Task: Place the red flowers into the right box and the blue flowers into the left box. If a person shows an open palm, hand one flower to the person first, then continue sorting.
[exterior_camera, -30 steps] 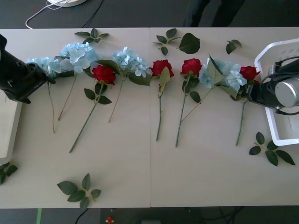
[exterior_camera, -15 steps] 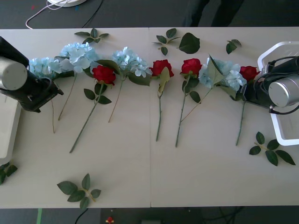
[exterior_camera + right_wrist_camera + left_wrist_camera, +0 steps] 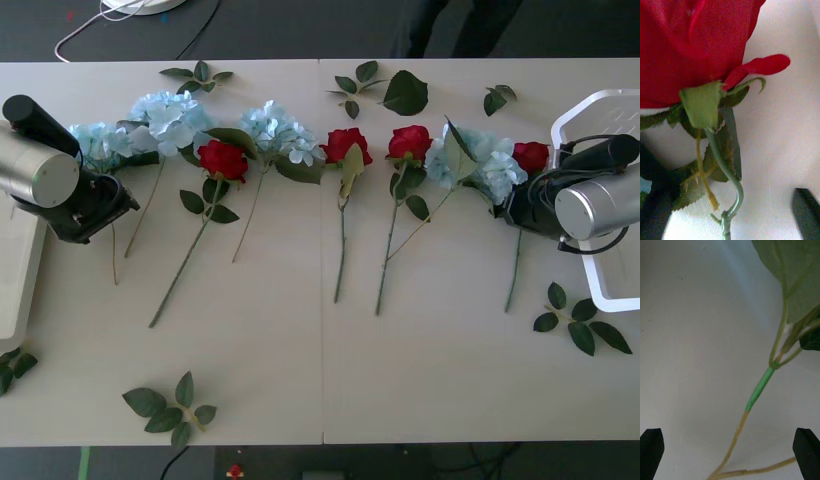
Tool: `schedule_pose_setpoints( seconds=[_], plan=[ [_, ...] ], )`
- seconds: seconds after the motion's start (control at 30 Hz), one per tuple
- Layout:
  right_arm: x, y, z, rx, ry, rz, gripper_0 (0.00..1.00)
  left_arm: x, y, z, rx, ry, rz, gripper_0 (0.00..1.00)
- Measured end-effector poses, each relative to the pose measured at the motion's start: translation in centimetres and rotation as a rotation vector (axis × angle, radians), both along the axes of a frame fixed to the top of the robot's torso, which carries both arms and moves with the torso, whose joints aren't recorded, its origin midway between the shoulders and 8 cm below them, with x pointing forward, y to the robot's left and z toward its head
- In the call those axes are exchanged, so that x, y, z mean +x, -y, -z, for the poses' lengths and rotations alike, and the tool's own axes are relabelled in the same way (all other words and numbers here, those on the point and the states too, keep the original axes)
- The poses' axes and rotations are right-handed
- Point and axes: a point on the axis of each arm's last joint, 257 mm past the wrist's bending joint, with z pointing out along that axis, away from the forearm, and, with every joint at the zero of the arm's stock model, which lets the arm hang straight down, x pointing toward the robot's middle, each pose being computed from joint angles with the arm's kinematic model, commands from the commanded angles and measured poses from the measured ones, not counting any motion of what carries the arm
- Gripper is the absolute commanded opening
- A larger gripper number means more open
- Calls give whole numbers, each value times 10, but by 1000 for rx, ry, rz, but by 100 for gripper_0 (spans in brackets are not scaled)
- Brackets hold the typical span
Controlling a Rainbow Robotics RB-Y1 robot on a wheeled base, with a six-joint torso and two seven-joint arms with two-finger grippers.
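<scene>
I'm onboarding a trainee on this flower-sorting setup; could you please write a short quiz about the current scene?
1. True or false: the left claw is shut on a stem.
2. The right claw straddles the stem of: A) the red rose nearest the right box; B) a blue flower; C) a loose leaf sprig.
3. How many red roses lie on the table?
Key: 1 false, open around a stem; 2 A; 3 four.
</scene>
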Motion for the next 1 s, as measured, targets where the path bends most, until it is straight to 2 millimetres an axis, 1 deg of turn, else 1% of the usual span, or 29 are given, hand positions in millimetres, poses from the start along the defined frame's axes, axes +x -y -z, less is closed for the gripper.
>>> schedule_pose_setpoints(
  seconds=[0.3,0.47,0.63,0.67,0.7,0.73,0.77,1.0],
  plan=[
    [4,1,-1,1,14,2,0,2,2,9,10,-6,-7,100],
    [4,0,-1,3,14,2,0,9,1,18,30,38,25,100],
    [5,-1,-1,-1,17,-1,0,11,-1,16,52,41,38,100],
    [5,-1,-1,-4,18,-2,0,12,-2,16,52,41,37,83],
    [5,0,-1,-7,19,-2,0,12,-2,16,53,42,37,41],
    [5,0,-1,-8,19,-3,0,12,-2,16,54,42,36,16],
    [5,0,-1,-10,19,-3,0,12,-4,16,58,43,36,0],
    [6,5,-4,-47,20,-9,0,16,-9,13,105,53,82,0]
  ],
)
